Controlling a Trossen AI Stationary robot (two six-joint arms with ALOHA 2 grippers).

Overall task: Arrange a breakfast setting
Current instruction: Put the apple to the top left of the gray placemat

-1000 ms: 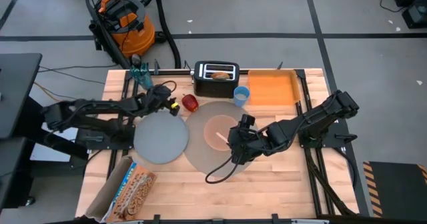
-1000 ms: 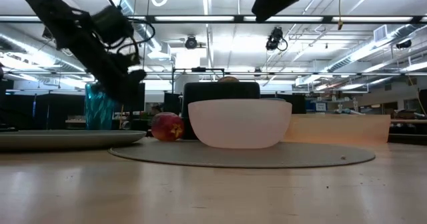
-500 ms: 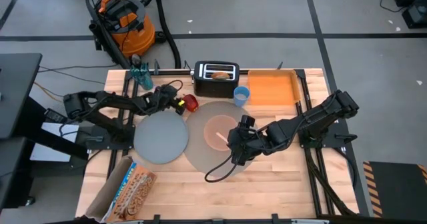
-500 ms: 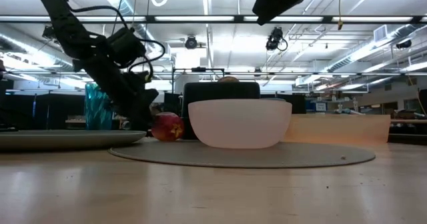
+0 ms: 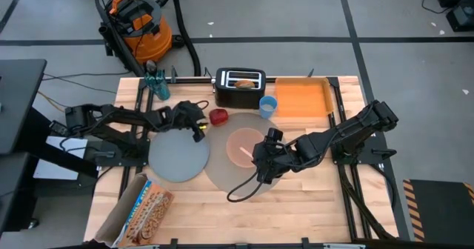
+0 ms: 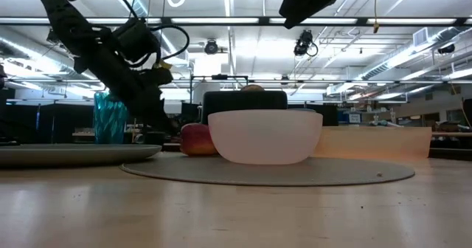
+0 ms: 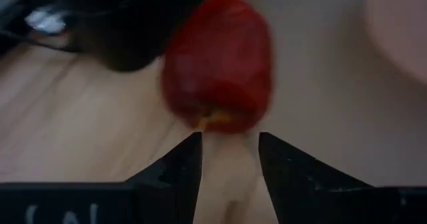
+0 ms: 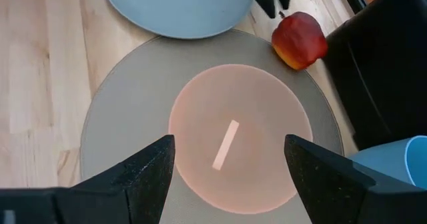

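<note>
Fingers of the left gripper stand parted just short of the apple, which sits free beside the mat and is slightly hidden by the pink bowl in the low view. Toaster holds 1 bagel. Right gripper hovers wide open and empty over the bowl.

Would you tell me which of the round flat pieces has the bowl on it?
The larger grey mat; the pink bowl sits on it, while the blue plate is bare.
</note>
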